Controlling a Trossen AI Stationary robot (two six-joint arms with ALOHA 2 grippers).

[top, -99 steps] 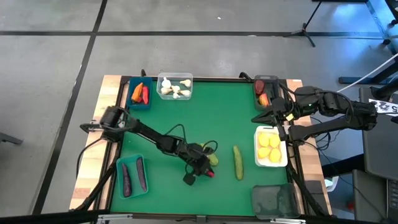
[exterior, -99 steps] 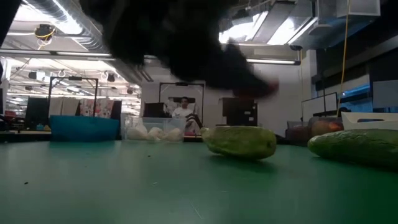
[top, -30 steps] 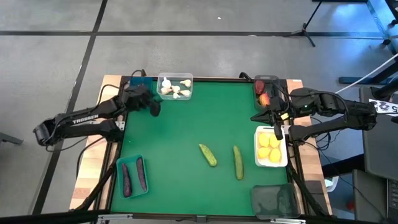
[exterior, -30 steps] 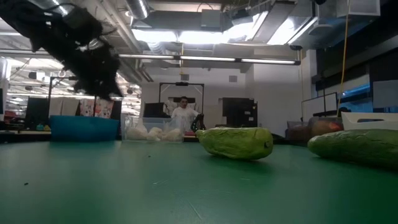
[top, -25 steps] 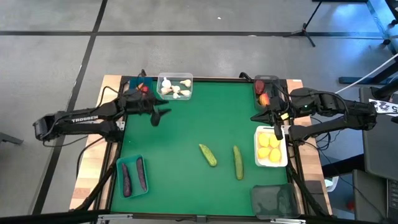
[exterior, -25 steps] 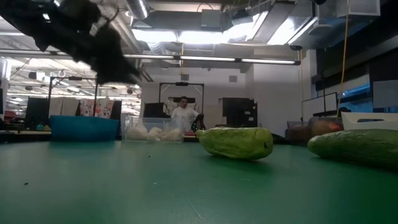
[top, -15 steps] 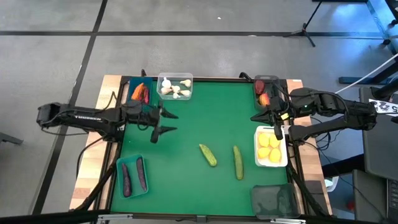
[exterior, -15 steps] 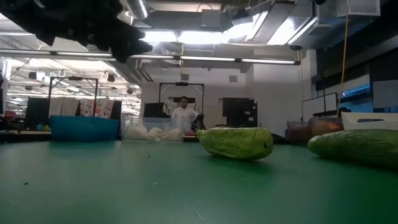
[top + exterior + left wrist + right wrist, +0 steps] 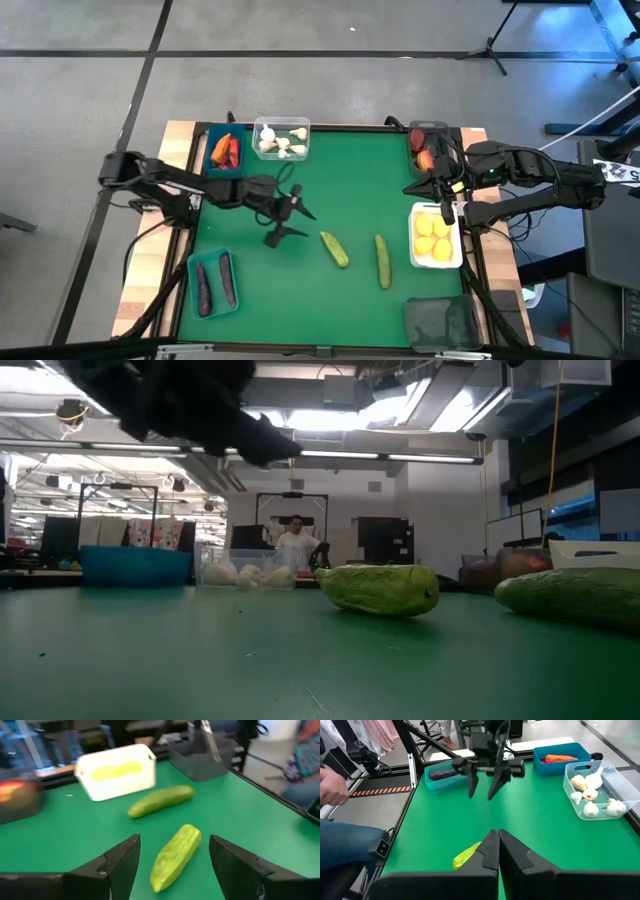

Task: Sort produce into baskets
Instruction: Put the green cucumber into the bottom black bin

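Having left the blue basket (image 9: pixel 222 150) at upper left, the left gripper (image 9: pixel 287 219), fingers apart and empty, now heads toward the nearer cucumber (image 9: pixel 334 249) at frame centre, likely its next pick.

This is a robotics lab or open workshop hall. In the low view, exposed ducts (image 9: pixel 120 395) and strip lights (image 9: pixel 400 458) run across a bare ceiling, and a person in a white coat (image 9: pixel 294 546) stands at centre, far behind the green table (image 9: pixel 250 660). The high view shows a grey concrete floor with dark tape lines (image 9: pixel 300 54) and a tripod stand (image 9: pixel 495 45) at upper right.
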